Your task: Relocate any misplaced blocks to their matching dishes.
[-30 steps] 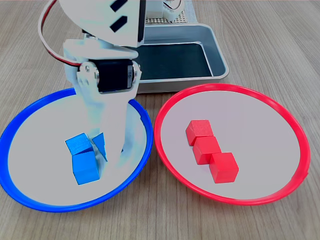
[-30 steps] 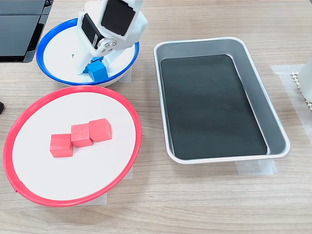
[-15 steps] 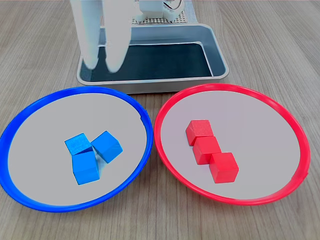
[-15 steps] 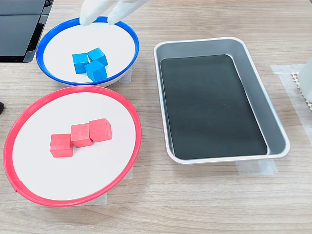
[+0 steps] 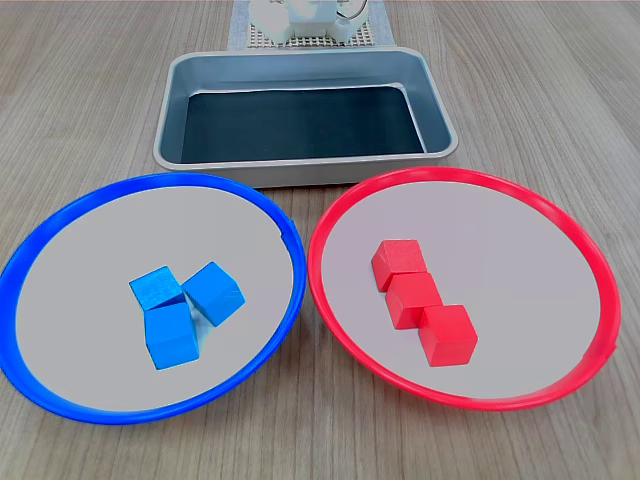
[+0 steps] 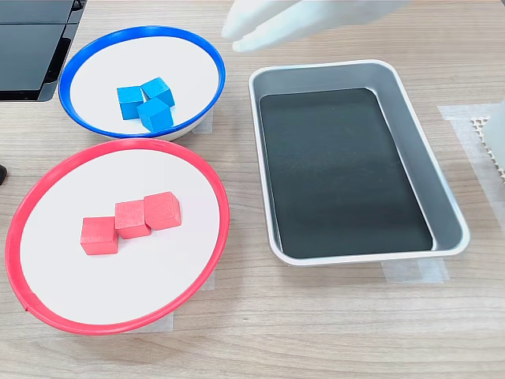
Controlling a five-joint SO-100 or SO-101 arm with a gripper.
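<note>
Presently, tool (image 6: 241, 35): white, motion-blurred, seen only in the second exterior view above the far rim of the silver tray (image 6: 454, 221), holding nothing; two pale fingers (image 6: 260, 14) lie slightly parted at the tips, though the blur leaves the width of the gap uncertain. Blue-rimmed plate (image 5: 60, 398), on the first exterior view's left: three blue cubes (image 5: 185, 310) clustered and touching near its middle. Red-rimmed plate (image 5: 590, 260), just beside it on the first exterior view's right: three red cubes (image 5: 420, 300) touching in a diagonal row. No cube lies outside a plate of its own colour. Silver tray with dark bottom: behind both plates in the first exterior view. Worktop (image 5: 540, 90): pale wood grain. Arm base (image 5: 300, 18): white, at the first exterior view's top edge.
</note>
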